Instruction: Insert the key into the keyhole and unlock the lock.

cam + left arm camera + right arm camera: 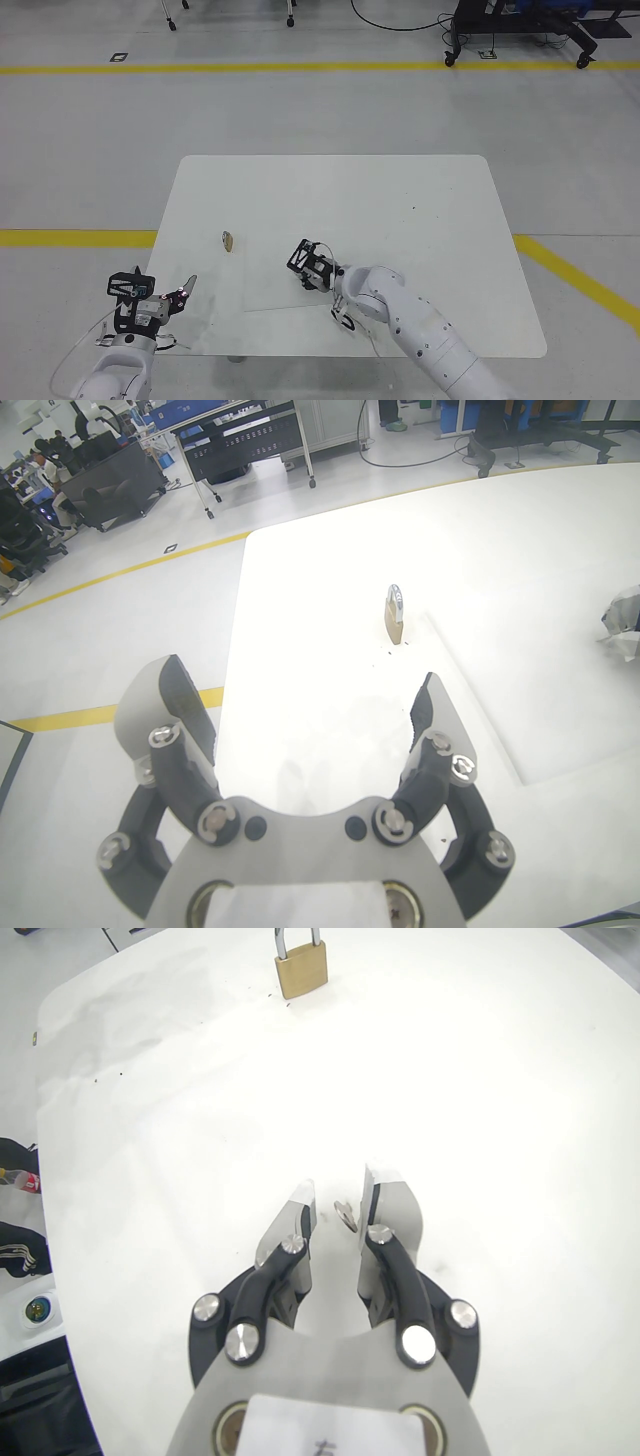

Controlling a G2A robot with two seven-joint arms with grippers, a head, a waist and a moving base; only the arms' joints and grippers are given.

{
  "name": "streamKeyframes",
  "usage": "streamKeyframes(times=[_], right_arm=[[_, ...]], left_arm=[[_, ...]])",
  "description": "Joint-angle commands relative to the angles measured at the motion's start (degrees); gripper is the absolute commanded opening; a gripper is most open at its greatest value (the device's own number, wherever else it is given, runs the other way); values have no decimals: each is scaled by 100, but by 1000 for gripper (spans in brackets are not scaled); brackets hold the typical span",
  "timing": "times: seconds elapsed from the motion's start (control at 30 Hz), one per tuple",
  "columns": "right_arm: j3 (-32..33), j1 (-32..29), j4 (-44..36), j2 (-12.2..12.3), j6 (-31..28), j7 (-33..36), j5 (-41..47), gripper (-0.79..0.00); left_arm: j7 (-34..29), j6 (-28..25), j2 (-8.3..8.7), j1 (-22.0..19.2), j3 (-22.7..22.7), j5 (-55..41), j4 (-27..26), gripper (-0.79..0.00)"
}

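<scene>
White arms (420,320); left pincer (300,670), right pincer (336,1180): silver plates, black linkages, round screws.

Premises: an industrial robotics lab or test hall, not a domestic setting. Evidence as follows: a wide, pale sealed floor (100,130) marked with yellow lane lines (300,68) and a small square floor marker (118,57); a plain white work table (400,200) standing alone between the lines; a metal equipment rack on castors (280,445) behind it, and a blue-topped wheeled cart (520,18) at the far side; a black cable (400,29) trailing loose across the floor; a large dark panel on a wheeled stand (110,485); black office chairs (20,535) beyond
</scene>
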Motion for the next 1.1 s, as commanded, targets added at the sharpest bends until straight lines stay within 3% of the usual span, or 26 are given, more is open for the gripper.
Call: streamKeyframes(times=[0.0,0.23,0.43,0.53,0.67,0.7,0.73,0.77,0.8,0.83,0.93,1.07], right_arm=[[-51,70,59,-27,2,61,-65,-785],[224,-15,-191,33,-137,-186,-50,-785],[891,-589,-1172,274,-19,-257,-347,-785],[1472,-1126,-1864,413,-120,-573,47,-785],[2231,-1892,-2540,517,-94,-879,1316,-785],[2335,-2049,-2637,522,-122,-926,1765,-785],[2420,-2174,-2682,524,-194,-959,2224,-785],[2491,-2252,-2716,531,-244,-939,2511,-785],[2552,-2325,-2743,536,-256,-946,2727,-785],[2595,-2397,-2783,539,-267,-986,2895,-785],[2685,-2698,-2887,529,-442,-1397,3566,-785],[2859,-2989,-3025,549,-427,-1722,3541,-785]], left_arm=[[0,0,0,0,0,0,0,0],[0,0,0,0,0,0,0,0],[0,0,0,0,0,0,0,0],[0,0,0,0,0,0,0,0],[0,0,0,0,0,0,0,0],[0,0,0,0,0,0,0,-382],[0,0,0,0,0,0,0,-440],[0,0,0,0,0,0,0,-440],[0,0,0,0,0,0,0,-182],[0,0,0,0,0,0,0,0],[0,0,0,0,0,0,0,0],[0,0,0,0,0,0,0,0]])
